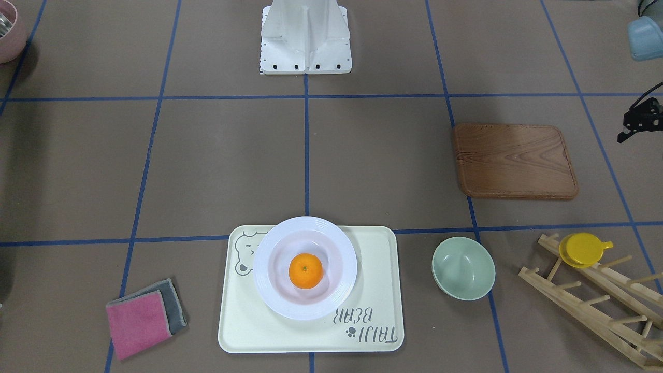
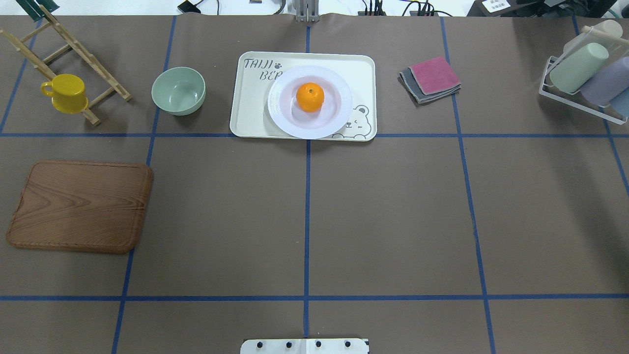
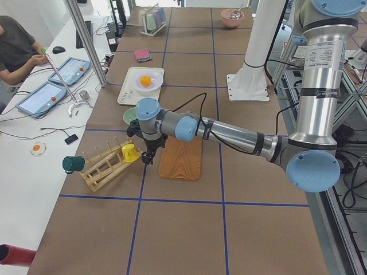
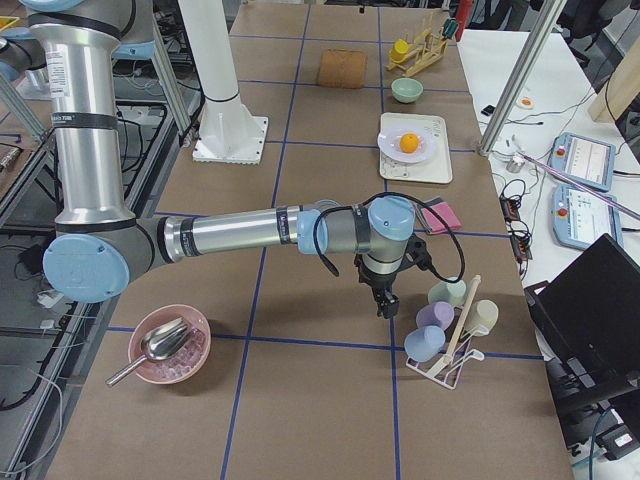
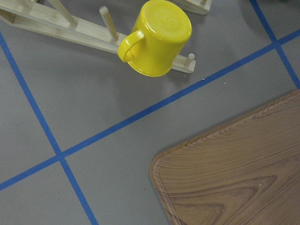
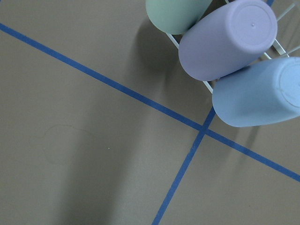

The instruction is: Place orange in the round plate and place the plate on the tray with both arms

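You have a wide stretch of bare brown paper-covered table (image 2: 393,221) with blue tape lines between the robot base and the far row of objects. The large cream rectangular tray with the grey bear face (image 2: 255,110) sits in that far row, astride the centre tape line. The glossy white round plate with the ridged rim (image 2: 339,88) lies on it, its rim reaching the tray's robot-side edge. The small bright-orange fruit (image 2: 310,97) rests in the middle of the plate's well.

There is clear table on both sides of the tray. The pale-green bowl (image 2: 178,91) stands near its left and the folded pink and grey cloths (image 2: 432,76) near its right.

The plate covers part of the bear face and part of the lettering. Neither wrist camera shows its own fingers.

The silver-grey left arm (image 3: 229,132) stretches low across the table. Its black left gripper (image 3: 148,156) points down between the brown wooden board (image 3: 180,157) and the yellow cup (image 3: 131,152) on the wooden peg rack (image 3: 103,166).

The right arm (image 4: 250,235) reaches out the same way. Its right gripper (image 4: 385,300) hangs beside the wire rack of pastel cups (image 4: 450,320).

You cannot tell from these views whether either gripper's jaws are apart or together. Both grippers are well apart from the tray.
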`<state>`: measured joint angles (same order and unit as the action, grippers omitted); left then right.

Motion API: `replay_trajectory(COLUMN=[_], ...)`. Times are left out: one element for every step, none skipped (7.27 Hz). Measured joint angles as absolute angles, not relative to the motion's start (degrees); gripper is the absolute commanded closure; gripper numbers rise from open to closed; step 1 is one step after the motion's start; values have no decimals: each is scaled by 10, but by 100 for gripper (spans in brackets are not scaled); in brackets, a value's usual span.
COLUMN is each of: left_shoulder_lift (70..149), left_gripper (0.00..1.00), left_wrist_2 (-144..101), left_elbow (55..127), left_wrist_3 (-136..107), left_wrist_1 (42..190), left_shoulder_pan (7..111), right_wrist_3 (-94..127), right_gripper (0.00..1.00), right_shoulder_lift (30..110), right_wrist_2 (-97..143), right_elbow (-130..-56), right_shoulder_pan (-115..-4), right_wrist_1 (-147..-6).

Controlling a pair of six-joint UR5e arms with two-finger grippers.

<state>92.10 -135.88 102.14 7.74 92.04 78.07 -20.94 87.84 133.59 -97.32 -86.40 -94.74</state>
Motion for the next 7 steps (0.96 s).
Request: replay_trajectory(left_shoulder_lift=[921, 921, 923, 926, 929, 929, 925], left_gripper=[1, 1, 1, 1, 1, 1, 1], left_wrist_2=[-1360, -1361, -1361, -1361, -1361, -1361, -1359], left_elbow=[1025, 1026, 1028, 1029, 1030, 1032, 1035], left_wrist_3=[77, 76, 76, 76, 76, 78, 80], left_wrist_1=[924, 929, 931, 931, 931, 932, 934], left_shoulder_pan=[780, 780, 780, 780, 779, 779, 779], right_wrist_3=[-209, -207, -206, -206, -207, -207, -207], right_gripper=[0, 0, 0, 0, 0, 0, 0], right_shoulder_lift=[878, 878, 876, 872, 873, 878, 881], right_wrist_2=[1336, 1341, 1355, 1373, 1382, 1383, 1383], right_elbow=[-971, -967, -959, -950, -946, -946, -945], right_shoulder_pan=[-861, -856, -852, -850, -849, -849, -849], right_wrist_1=[-946, -944, -943, -942, -942, -942, -942])
